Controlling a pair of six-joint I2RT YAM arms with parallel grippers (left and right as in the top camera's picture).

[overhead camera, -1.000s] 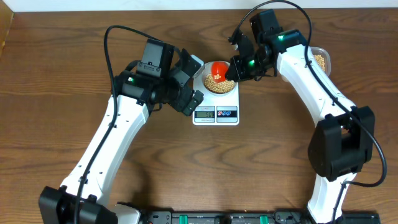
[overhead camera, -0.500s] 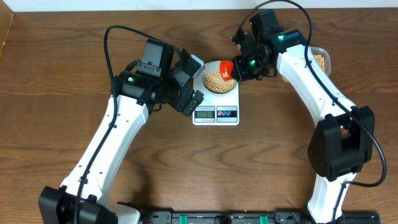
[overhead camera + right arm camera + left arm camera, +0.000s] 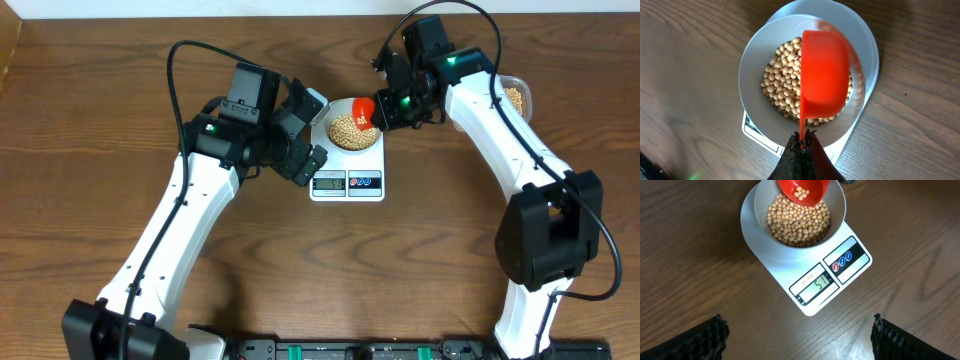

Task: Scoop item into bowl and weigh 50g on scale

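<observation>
Hanging spread wide, the left gripper (image 3: 802, 339) frames the scale (image 3: 812, 270) just ahead of its fingers; the display (image 3: 816, 286) seems to read 51. The bowl (image 3: 838, 207) of beans (image 3: 795, 227) sits on it. The right gripper (image 3: 802, 142), pinched onto the handle of the red scoop (image 3: 825, 70), holds it tilted over the bowl just beyond its fingertips.

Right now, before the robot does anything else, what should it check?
1. Bowl sits squarely on the scale: ok.
2. Right hand shut on the red scoop: ok.
3. Scoop above the bowl, so spills land inside: ok.
4. Display seems to read 51, just past fifty: not ok.
5. Scoop emptied: not ok, a few beans inside.
6. Left hand open, off the scale: ok.
</observation>
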